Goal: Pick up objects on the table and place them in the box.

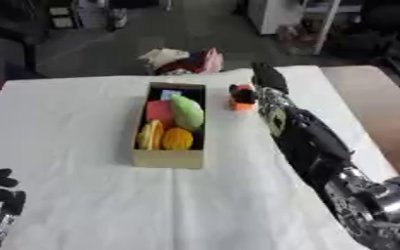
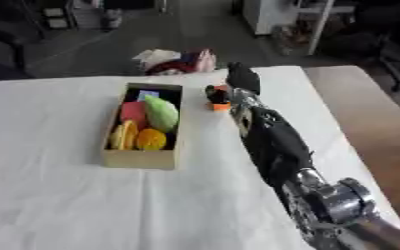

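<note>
A cardboard box [image 1: 168, 157] stands in the middle of the white-covered table [image 1: 84, 127]. It holds a green piece [image 1: 187, 111], a red one [image 1: 159, 111], round orange and yellow pieces [image 1: 164, 137] and something blue [image 1: 170, 93] at its far end. Right of the box's far end sits a small orange and red object [image 1: 241, 97]. My right hand [image 1: 268, 77] reaches across the table and is right beside this object, touching or nearly touching it. My left hand [image 1: 0, 194] rests open at the lower left corner, holding nothing.
A bare wooden tabletop [image 1: 370, 105] adjoins the cloth on the right. Beyond the table's far edge lies a heap of white, red and pink things [image 1: 186, 59] on the floor. Furniture stands further back.
</note>
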Robot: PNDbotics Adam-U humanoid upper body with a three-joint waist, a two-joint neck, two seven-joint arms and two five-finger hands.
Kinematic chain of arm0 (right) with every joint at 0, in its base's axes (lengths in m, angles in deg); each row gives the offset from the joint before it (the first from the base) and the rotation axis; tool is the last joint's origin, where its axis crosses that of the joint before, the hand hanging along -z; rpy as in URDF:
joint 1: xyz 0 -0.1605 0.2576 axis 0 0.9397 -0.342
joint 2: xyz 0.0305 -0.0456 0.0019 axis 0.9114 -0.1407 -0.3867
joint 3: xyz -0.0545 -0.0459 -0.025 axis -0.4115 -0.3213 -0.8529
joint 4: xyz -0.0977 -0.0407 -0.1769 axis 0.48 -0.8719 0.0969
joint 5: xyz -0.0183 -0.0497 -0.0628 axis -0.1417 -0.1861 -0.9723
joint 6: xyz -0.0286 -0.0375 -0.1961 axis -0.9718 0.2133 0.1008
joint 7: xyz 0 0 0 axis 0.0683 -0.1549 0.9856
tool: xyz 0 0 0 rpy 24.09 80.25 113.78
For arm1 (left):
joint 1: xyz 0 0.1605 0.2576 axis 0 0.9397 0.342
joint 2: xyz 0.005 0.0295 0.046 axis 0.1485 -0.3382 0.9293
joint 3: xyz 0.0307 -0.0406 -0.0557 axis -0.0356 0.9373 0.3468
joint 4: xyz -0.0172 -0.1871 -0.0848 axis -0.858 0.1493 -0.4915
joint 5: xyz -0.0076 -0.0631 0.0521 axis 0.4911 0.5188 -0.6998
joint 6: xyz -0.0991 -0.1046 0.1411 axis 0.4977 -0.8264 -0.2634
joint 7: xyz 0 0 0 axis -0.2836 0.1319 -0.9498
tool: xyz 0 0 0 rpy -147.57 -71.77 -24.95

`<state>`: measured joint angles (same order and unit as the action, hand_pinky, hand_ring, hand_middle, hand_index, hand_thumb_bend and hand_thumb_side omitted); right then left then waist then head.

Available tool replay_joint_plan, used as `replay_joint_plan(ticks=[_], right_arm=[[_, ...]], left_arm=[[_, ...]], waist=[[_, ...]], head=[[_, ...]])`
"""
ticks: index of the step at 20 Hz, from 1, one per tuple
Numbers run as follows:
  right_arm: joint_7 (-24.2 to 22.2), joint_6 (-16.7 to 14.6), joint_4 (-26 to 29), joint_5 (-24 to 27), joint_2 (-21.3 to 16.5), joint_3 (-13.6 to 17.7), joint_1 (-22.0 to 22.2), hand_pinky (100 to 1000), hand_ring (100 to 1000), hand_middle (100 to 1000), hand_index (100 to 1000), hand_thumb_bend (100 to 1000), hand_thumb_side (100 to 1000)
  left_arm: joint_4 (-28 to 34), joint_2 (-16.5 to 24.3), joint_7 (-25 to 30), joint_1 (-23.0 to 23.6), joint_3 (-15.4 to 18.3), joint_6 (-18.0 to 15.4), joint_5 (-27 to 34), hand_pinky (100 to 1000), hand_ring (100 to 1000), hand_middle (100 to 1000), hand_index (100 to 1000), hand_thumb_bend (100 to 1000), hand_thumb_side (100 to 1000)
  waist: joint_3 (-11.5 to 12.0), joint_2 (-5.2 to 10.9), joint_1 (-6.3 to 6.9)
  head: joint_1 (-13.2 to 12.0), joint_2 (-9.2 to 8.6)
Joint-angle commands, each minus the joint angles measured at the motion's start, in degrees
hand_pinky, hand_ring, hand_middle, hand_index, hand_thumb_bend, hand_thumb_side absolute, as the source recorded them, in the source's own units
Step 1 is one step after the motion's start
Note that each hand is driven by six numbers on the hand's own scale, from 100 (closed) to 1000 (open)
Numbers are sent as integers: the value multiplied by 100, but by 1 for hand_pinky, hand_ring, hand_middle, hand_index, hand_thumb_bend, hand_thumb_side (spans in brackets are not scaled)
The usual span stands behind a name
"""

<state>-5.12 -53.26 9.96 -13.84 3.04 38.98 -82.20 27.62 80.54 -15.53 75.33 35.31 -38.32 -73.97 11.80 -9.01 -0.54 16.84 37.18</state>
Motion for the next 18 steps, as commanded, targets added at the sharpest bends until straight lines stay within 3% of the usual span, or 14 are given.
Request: replay_joint_plan(ticks=[1, 4, 6, 11, 14, 18], right_arm=[[-68, 202, -192, -50, -153, 3, -89, 887, 913, 915, 961, 313, 558], [-191, 234, -327, -7, -105, -53, -49, 871, 893, 900, 951, 300, 543], [-206, 260, -370, -18, -80, -73, -26, 817, 817, 843, 926, 260, 470], [148, 418, -178, -106, -38, -27, 3, 666, 518, 495, 755, 112, 193], [439, 375, 149, -152, -6, -23, -62, 655, 487, 453, 732, 100, 148], [798, 19, 763, 0, 153, -294, -241, 656, 480, 437, 727, 100, 145]], left_arm=[[123, 87, 12, -84, -4, -5, -15, 704, 578, 608, 772, 366, 441], [125, 82, 17, -90, -8, -6, -14, 704, 578, 608, 772, 366, 441], [127, 79, 17, -90, -6, -6, -14, 704, 578, 608, 772, 366, 441], [119, 71, 6, -84, 2, 1, -14, 704, 577, 607, 772, 362, 445], [119, 79, -5, -83, 7, 5, -13, 704, 577, 607, 772, 360, 445], [117, 76, -4, -91, 3, 6, -11, 704, 577, 607, 772, 359, 446]], waist=[[7, 75, 7], [12, 69, 12], [19, 64, 18], [23, 58, 21], [10, 68, 14], [7, 80, 14]], head=[[52, -89], [67, -93], [73, -98], [72, -98], [70, -100], [86, -98]])
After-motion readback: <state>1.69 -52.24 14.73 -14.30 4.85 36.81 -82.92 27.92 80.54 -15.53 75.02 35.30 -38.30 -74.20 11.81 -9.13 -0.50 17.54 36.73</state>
